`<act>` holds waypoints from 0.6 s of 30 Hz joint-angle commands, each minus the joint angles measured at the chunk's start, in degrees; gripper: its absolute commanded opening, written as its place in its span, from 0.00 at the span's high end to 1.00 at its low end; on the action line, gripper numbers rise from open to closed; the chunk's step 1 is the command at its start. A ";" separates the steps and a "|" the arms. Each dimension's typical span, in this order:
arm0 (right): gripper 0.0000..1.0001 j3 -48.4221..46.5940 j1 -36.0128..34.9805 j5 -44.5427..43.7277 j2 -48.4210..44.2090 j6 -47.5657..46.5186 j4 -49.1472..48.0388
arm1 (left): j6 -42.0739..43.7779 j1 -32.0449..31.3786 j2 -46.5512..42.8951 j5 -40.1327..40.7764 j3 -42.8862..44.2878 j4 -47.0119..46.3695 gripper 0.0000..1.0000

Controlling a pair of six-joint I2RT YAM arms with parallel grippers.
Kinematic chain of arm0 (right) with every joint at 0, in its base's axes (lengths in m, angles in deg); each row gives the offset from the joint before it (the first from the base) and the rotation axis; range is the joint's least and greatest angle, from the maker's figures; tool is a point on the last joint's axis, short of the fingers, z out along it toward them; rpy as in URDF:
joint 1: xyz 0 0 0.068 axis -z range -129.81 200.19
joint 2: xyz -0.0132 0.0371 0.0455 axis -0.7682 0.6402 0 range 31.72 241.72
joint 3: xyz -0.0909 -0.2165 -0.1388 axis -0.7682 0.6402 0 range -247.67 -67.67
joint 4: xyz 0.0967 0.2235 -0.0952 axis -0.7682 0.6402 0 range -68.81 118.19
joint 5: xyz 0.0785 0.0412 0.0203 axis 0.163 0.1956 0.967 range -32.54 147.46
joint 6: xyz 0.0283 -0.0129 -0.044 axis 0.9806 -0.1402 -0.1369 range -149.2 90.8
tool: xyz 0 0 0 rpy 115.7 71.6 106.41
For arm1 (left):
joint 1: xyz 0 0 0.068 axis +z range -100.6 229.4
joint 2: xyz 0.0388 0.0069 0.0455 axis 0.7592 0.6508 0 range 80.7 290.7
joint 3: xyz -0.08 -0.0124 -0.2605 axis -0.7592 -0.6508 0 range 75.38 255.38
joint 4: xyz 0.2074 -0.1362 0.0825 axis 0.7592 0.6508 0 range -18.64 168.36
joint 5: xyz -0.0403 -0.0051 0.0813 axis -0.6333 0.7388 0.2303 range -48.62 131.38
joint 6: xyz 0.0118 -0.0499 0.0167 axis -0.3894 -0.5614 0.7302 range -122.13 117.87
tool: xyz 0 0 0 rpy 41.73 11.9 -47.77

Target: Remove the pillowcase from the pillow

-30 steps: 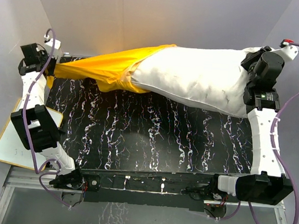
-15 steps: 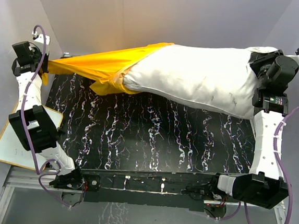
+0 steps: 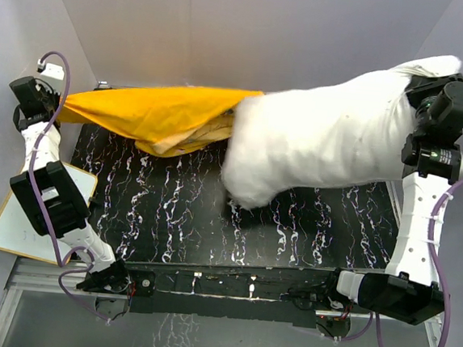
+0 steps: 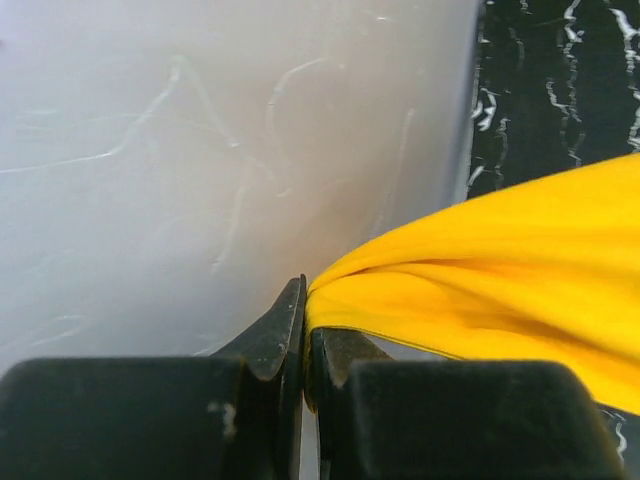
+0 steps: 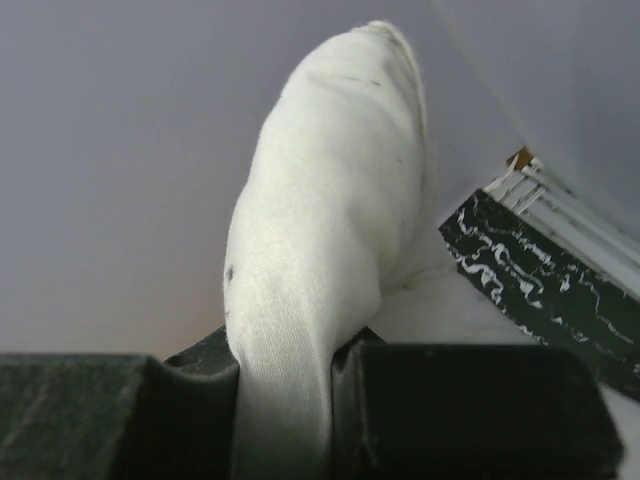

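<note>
1 pillowcase (image 3: 152,111), corner pinched in fully closed left tool (image 4: 303,300); 1 pillow (image 3: 324,137), end clamped in right tool (image 5: 285,345), above desk (image 3: 180,209).

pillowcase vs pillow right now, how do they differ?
Colour: the pillowcase is bright yellow, the pillow off-white.
Bulk: the pillowcase is thin and limp, the pillow plump.
Hold: the left pincer pinches the pillowcase at the far left; the right pincer clamps the pillow's right end, its left end drooping toward the table.
Shared: each is gripped at one end by a shut pincer.
</note>
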 commanded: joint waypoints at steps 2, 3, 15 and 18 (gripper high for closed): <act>0.92 -8.77 2.97 -11.88 -2.86 1.47 -7.59 | -1.11 1.29 -2.76 -0.04 4.09 -0.55 1.00; 0.92 -8.67 2.97 -10.00 -2.69 1.91 -8.43 | -3.14 1.18 -2.99 -2.71 5.34 1.75 1.00; 0.92 -1.38 -0.24 14.20 -0.30 10.48 -18.42 | -21.05 -20.15 -3.27 -17.73 32.02 23.12 1.00; 0.92 -2.90 -5.31 15.52 1.24 11.68 -20.13 | -24.47 -26.74 -1.33 -19.35 39.32 27.16 1.00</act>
